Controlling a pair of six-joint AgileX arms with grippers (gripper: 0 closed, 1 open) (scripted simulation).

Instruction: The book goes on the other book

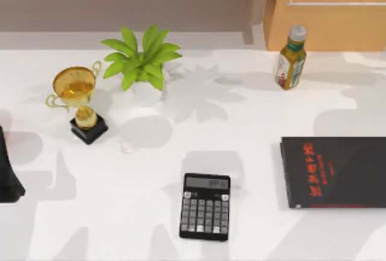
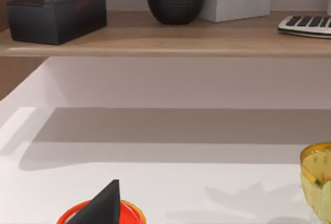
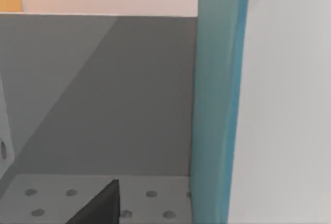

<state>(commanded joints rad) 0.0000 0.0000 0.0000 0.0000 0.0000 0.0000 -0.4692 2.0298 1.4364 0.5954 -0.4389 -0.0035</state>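
Black with red lettering, the other book (image 1: 335, 172) lies flat at the right side of the table (image 1: 72, 213) in the top view, and its cover is bare: nothing rests on it yet. So we judge the stacking not done.

In the right wrist view the book (image 3: 217, 105) appears as a tall teal band standing upright close to the camera, with a broad white surface beside it that may be its page edge. Behind it are a grey wall and a dotted floor, a setting that does not look like the tabletop. We read this as the book being away from the table, close by our right arm, but we cannot tell whether our right gripper's fingers are clamped on it, apart or together. A dark wedge, probably part of that gripper, pokes into the picture.

Our left arm sits parked at the table's left edge. Its wrist view looks toward a shelf (image 2: 165, 40) and the trophy (image 2: 318, 180), neither task thing; we cannot tell its fingers' state either.

From above we also see the calculator (image 1: 205, 207), well left of the black book and clear of the placing spot.
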